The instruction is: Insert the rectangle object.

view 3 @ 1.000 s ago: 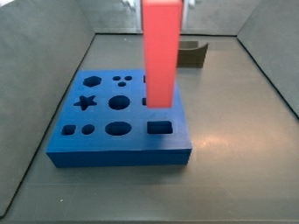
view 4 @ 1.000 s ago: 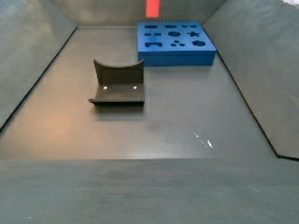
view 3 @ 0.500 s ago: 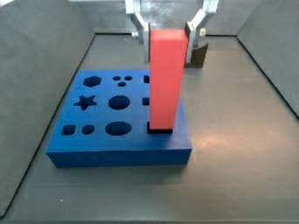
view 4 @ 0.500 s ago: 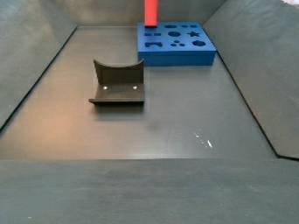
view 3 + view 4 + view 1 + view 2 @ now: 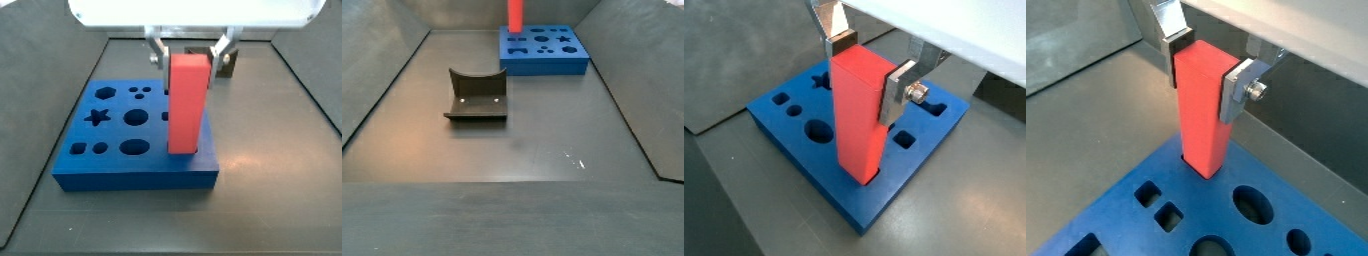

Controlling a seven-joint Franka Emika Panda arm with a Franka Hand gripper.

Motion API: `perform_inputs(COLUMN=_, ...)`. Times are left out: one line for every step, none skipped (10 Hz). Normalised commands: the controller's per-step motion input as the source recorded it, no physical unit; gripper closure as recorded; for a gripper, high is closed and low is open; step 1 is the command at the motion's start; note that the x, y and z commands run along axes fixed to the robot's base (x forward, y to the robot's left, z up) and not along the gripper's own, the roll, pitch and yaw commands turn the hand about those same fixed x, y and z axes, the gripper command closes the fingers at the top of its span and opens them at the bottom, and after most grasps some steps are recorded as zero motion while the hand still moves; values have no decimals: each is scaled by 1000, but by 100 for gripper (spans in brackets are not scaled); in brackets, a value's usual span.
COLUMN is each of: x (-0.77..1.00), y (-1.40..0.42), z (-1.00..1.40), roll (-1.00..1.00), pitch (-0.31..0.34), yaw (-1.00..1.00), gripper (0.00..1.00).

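Stands lower than a second ago: block (image 5: pixel 189 105), upright, lower end now entering the rectangular hole at the near right corner of the board (image 5: pixel 114 165). Clamped on the block's top, gripper (image 5: pixel 187 48), plates pressed to both sides, now in frame above the board. Looks like insertion under way, not finished; most of the length still shows above the board.
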Motion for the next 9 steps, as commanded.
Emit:
perform_inputs(x=131, y=-89, z=-334, roll=0, pitch=0, yaw=-54, gripper=100)
perform_inputs(x=154, y=-97, z=-357, roll=0, pitch=0, yaw=-140, gripper=100)
perform_inputs(x=74, y=-89, z=-354, roll=0, pitch=0, yaw=-120, gripper=100)
perform_inputs(x=14, y=-74, z=-363, roll=0, pitch=0, yaw=-49, gripper=100)
perform_inputs(x=63, y=-37, z=-397, roll=0, pitch=0, yaw=-9, gripper=100)
perform_inputs(x=100, y=0, z=-417, roll=0, pitch=0, yaw=0, gripper=100)
perform_inputs(x=91, y=0, z=-346, roll=-21, pitch=0, yaw=0, gripper=100)
perform_inputs(x=0, y=0, z=-3, roll=-23, pitch=0, yaw=-9, gripper=100)
perform_inputs(x=0, y=0, z=0, roll=0, pitch=0, yaw=0, gripper=100)
